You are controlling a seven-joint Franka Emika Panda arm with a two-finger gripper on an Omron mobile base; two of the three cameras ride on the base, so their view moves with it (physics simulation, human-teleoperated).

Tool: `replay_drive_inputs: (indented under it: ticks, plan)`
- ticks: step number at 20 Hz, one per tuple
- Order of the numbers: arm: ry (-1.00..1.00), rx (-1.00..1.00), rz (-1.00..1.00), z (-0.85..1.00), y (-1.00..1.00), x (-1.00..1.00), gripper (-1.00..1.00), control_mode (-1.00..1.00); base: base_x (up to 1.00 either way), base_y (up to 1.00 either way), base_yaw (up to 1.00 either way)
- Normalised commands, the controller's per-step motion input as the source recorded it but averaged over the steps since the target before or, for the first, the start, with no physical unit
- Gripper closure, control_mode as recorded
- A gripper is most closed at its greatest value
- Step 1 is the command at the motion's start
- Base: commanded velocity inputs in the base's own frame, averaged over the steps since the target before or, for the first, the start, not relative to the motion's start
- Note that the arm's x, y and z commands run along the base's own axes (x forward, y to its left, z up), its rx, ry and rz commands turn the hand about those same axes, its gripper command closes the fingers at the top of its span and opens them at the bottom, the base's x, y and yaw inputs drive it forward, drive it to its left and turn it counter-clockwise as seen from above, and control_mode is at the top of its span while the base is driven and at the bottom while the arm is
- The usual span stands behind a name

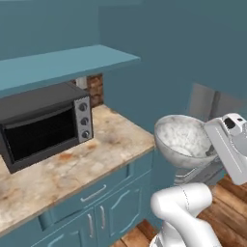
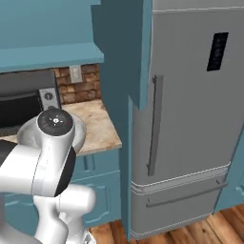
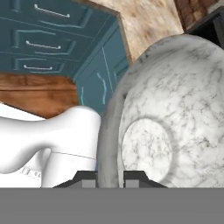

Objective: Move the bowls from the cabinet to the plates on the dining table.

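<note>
The grey-white marbled bowl (image 1: 181,139) hangs tilted in the air off the counter's right end, its hollow facing up and toward the left base camera. My gripper (image 1: 211,152) is shut on its right rim. In the hand view the bowl (image 3: 175,113) stands large and close, and its rim runs down between the two dark fingertips of my gripper (image 3: 109,178). In the right base view a strip of the bowl (image 2: 80,136) peeks out behind my arm. The cabinet's teal shelf (image 1: 67,62) juts out above the counter to the left. The plates and the dining table are out of view.
A black toaster oven (image 1: 43,123) sits on the beige marbled counter (image 1: 111,144) under the shelf. A grey fridge (image 2: 190,119) stands to the right behind a tall teal panel (image 2: 121,95). Low teal drawers (image 3: 43,39) and wooden floor lie below.
</note>
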Motion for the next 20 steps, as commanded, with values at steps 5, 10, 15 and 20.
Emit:
replay_drive_inputs:
  ticks: [5, 10, 15, 20]
  plan:
    - [0.00, 0.00, 0.00, 0.00, 0.00, 0.00, 1.00, 1.00, 0.09, -0.07, -0.43]
    - [0.00, 0.00, 0.00, 0.00, 0.00, 0.00, 1.00, 1.00, 0.11, -0.04, -0.45]
    - [0.00, 0.00, 0.00, 0.00, 0.00, 0.00, 1.00, 1.00, 0.13, -0.03, -0.45]
    - [0.00, 0.00, 0.00, 0.00, 0.00, 0.00, 1.00, 1.00, 0.14, -0.05, -0.45]
